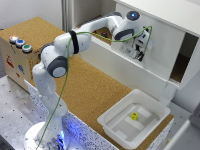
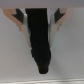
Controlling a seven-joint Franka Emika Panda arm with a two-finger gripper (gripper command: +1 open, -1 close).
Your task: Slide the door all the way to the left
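I see the gripper [image 1: 140, 51] up against the door [image 1: 162, 45], above the white tray [image 1: 120, 131] on the bench. Jaws clenched on the dark handle [image 2: 40, 42].

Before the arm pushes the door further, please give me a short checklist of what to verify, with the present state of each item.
1. Tool is at the door: ok.
2. Dark handle sits between the fingers: ok in the wrist view.
3. Fingers firmly closed on the handle: cannot tell.
4. Door fully at the end of travel: cannot tell.
5. White tray on the cork counter lies apart from the arm: ok.
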